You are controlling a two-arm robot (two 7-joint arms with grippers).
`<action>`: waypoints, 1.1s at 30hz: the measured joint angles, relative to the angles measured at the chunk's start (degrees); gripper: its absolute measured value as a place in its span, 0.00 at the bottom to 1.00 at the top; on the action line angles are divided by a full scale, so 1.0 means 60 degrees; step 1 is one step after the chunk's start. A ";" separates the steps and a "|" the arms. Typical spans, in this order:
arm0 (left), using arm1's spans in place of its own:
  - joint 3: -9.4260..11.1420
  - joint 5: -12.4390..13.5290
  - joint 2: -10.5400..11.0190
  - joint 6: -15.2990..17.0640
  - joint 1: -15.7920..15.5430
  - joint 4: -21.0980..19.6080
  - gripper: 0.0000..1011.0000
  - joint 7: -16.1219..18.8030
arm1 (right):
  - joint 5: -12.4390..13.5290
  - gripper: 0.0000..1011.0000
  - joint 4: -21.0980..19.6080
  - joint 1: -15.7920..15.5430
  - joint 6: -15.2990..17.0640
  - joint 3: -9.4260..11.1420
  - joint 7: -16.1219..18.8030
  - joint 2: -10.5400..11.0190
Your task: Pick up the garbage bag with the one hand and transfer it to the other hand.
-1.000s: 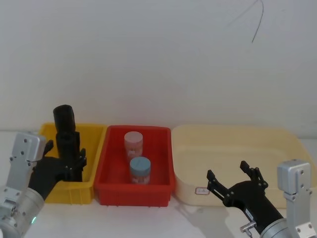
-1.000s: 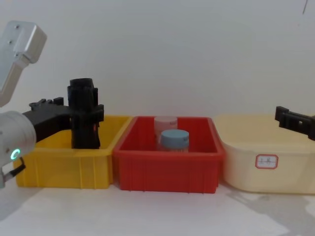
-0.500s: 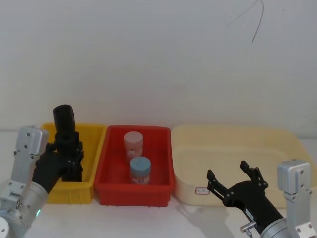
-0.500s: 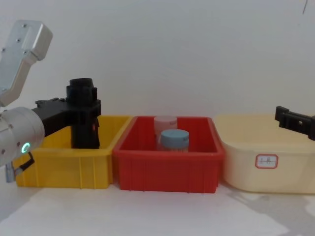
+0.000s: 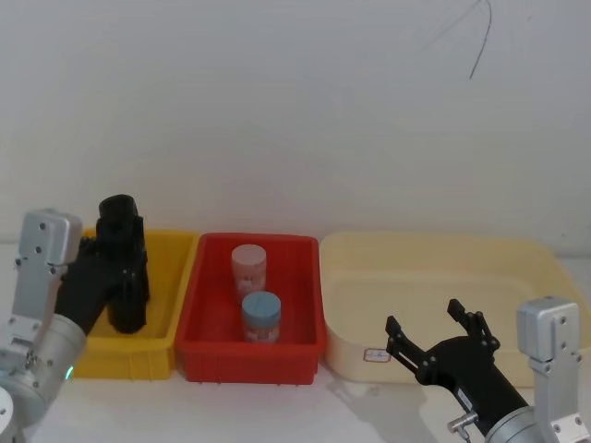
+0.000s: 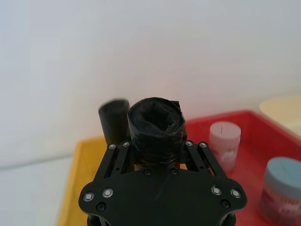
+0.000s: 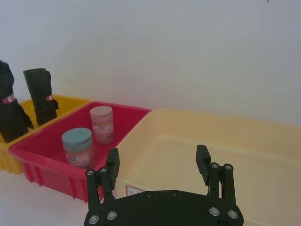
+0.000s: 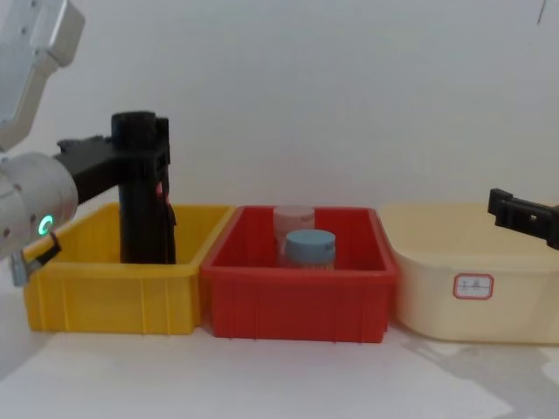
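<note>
Chest view: the left end effector (image 8: pixel 138 155) is clamped on the upper part of the tall black cylindrical garbage bag roll (image 8: pixel 144 218), with one finger on each side. The garbage bag roll hangs upright below the left end effector. Its lower end sits inside the yellow plastic bin (image 8: pixel 109 292), and whether it is clear of the bin floor cannot be determined. In the left wrist view, a second black roll (image 6: pixel 114 120) stands just beyond the left end effector, beside the gripped one. The right end effector (image 5: pixel 429 323) hovers with fingers spread. It is well apart from the left one, across the red plastic bin (image 5: pixel 249 355) and at the front wall of the cream plastic tub (image 5: pixel 517 268).

Probable hazards:
- The grip is high on soft rolled film, so the garbage bag roll may slip downward or swing.
- If moved sideways too low, its lower end may catch the yellow bin wall.
- The second black roll is near enough to be knocked over.
- If the left end effector releases before the right end effector has closed, the roll would likely drop among the blue-lidded clear jar (image 8: pixel 310 247) and the pale-capped jar (image 8: pixel 294 216).

Markings:
- The garbage bag roll carries a small red mark (image 8: pixel 160 186).
- The cream tub carries a white, red-bordered label (image 8: pixel 472 285), and its writing is illegible.
- The jar labels are unreadable.
</note>
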 joint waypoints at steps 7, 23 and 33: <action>-0.0035 0.0106 -0.0004 -0.0218 -0.0088 -0.0389 0.40 -0.0036 | 0.0000 0.99 0.0000 0.0000 0.0000 0.0000 0.0000 0.0000; 0.0167 -0.0274 -0.0072 -0.0417 -0.0267 -0.1106 0.37 -0.1098 | 0.0000 0.99 0.0000 0.0001 0.0000 0.0000 0.0000 0.0000; 0.0520 -0.0666 -0.0163 -0.0216 -0.0258 -0.1358 0.37 -0.1994 | 0.0000 0.99 0.0000 0.0000 0.0000 0.0000 0.0000 0.0001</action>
